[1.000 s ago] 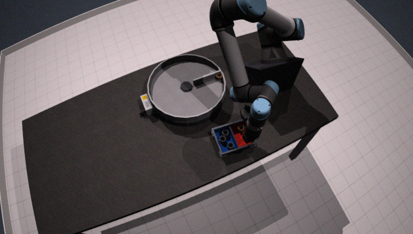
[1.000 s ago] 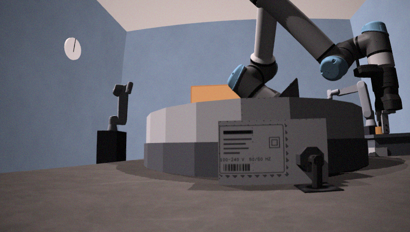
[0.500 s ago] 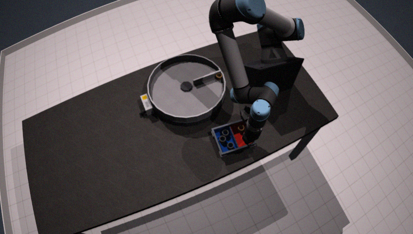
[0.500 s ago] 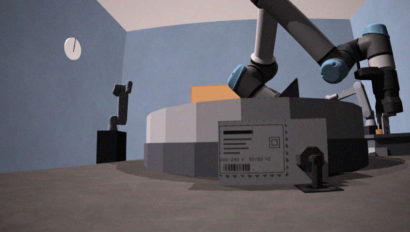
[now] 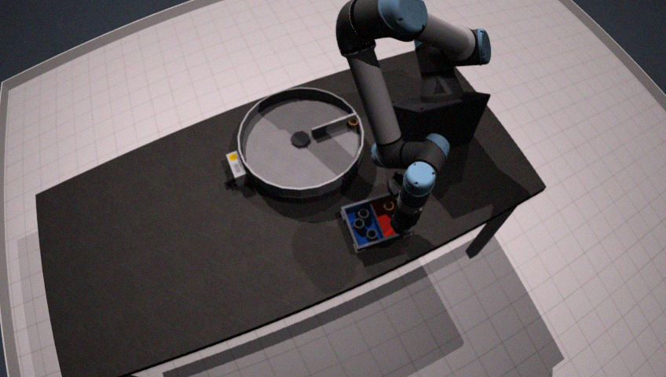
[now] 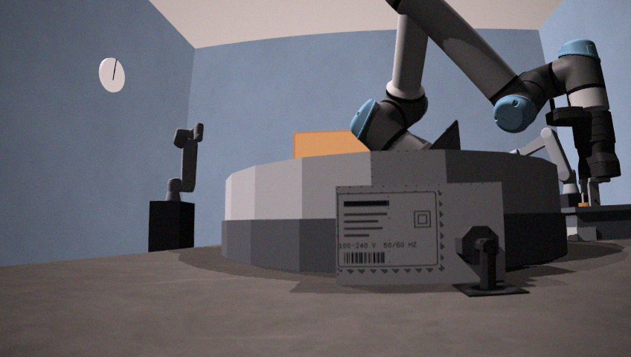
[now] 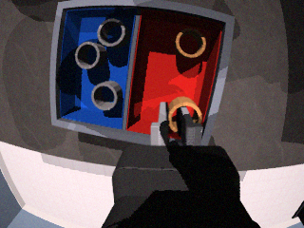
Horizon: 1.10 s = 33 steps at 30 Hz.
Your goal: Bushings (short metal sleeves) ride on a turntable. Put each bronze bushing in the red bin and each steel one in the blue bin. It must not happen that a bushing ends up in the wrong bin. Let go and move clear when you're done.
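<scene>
The gripper (image 5: 404, 223) (image 6: 588, 202) (image 7: 172, 112) is clamped on a bronze bushing's (image 6: 583, 204) (image 7: 185, 103) wall — lower it gently into the red bin (image 5: 386, 225) (image 7: 163, 71), then let go.

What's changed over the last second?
The gripper moved down, lowering the held bronze bushing further over the red bin. The pale background arm dipped too. Nothing gripped or released. Unchanged: the binned bushings and the bronze one on the turntable.
</scene>
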{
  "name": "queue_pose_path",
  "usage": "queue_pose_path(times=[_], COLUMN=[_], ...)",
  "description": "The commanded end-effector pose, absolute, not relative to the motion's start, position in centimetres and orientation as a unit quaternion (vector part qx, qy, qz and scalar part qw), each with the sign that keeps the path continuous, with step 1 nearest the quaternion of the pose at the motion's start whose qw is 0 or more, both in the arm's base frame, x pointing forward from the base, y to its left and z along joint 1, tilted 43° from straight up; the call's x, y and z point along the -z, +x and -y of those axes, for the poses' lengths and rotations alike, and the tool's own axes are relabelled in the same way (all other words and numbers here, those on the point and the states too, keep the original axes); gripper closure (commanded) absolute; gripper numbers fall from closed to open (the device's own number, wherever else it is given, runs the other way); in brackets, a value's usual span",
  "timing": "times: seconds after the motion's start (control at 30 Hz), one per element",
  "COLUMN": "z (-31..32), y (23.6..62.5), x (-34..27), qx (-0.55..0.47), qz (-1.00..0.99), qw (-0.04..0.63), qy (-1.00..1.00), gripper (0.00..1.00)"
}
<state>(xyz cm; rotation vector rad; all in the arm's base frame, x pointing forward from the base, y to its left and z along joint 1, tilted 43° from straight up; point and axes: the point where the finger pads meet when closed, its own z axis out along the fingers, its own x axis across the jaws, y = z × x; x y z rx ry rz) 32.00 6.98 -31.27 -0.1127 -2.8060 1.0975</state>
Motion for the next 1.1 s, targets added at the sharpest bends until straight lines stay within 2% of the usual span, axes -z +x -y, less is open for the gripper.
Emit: queue_pose_path(times=[0.0, 1.07], z=[-6.67, -5.86], y=[31.97, 31.8], x=[31.62, 32.5], qx=[-0.363, -0.363], qz=[0.929, 0.929], qw=[0.063, 0.063], qy=[-0.037, -0.037], gripper=[1.0, 1.0])
